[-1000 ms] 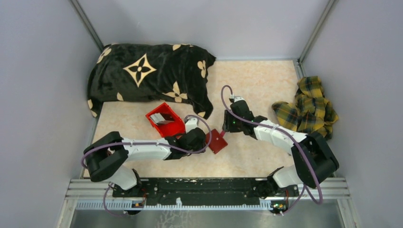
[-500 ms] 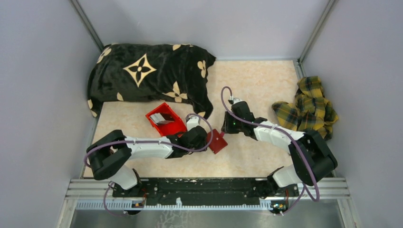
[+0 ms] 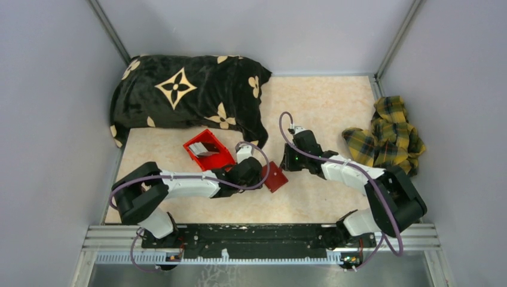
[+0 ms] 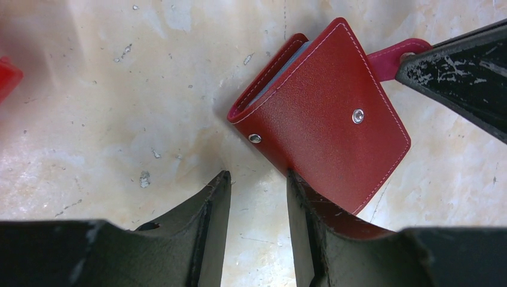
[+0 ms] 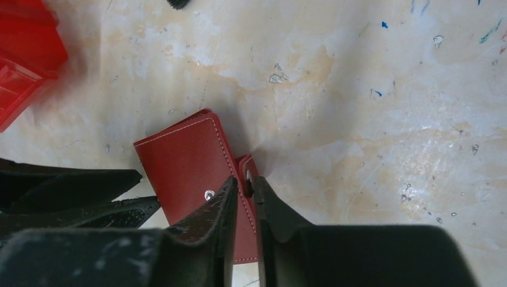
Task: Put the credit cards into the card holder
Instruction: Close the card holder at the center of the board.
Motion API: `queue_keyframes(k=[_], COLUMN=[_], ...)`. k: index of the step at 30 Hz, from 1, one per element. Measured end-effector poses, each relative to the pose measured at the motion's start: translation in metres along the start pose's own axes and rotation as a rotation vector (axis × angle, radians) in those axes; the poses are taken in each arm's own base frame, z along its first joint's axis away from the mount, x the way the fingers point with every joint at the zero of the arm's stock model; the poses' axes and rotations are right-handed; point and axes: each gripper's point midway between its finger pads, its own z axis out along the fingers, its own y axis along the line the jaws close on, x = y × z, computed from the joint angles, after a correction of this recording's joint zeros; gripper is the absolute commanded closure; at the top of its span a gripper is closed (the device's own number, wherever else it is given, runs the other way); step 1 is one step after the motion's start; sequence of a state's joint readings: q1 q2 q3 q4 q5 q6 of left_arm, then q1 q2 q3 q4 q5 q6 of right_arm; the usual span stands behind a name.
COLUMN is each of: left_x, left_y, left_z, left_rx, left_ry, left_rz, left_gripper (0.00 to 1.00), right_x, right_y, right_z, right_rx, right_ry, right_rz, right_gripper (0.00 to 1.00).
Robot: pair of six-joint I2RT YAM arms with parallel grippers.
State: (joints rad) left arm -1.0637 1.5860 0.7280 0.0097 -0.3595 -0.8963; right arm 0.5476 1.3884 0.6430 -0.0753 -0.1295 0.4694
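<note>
The card holder [image 3: 276, 177], a dark-red folded wallet, lies flat on the table between both grippers [image 4: 323, 119] [image 5: 185, 161]. Blue-grey lining shows at its folded edge. My right gripper [image 5: 246, 179] [image 3: 283, 166] is shut on the wallet's small snap tab [image 4: 394, 54], which sticks out of the far side. My left gripper [image 4: 258, 174] [image 3: 263, 173] stands open at the wallet's near side with bare table between its fingers; its right finger overlaps the wallet's corner. The credit cards [image 3: 205, 147], pale grey, lie inside the red bin.
The red plastic bin [image 3: 221, 162] sits just left of the left gripper. A black cushion with gold flowers [image 3: 185, 89] fills the back left. A yellow plaid cloth [image 3: 388, 134] lies at the right wall. Grey walls close in the table.
The right gripper's jaws have closed in onto the snap tab. The left arm has edged slightly toward the wallet, its jaws unchanged.
</note>
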Motion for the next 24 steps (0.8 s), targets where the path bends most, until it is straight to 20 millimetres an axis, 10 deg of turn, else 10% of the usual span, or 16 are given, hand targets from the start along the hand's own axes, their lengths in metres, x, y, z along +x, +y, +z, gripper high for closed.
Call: queue_keyframes(k=[24], left_x=[-0.0017], left_y=[-0.0023], left_z=[0.0019], left_rx=[0.008], left_ry=[-0.002], left_rz=[-0.007], left_gripper=[0.53], right_x=[-0.0032], right_y=[-0.0033], right_z=[-0.0052], right_rx=[0.019], right_ry=[-0.015], right_rz=[-0.025], right_gripper=[0.77])
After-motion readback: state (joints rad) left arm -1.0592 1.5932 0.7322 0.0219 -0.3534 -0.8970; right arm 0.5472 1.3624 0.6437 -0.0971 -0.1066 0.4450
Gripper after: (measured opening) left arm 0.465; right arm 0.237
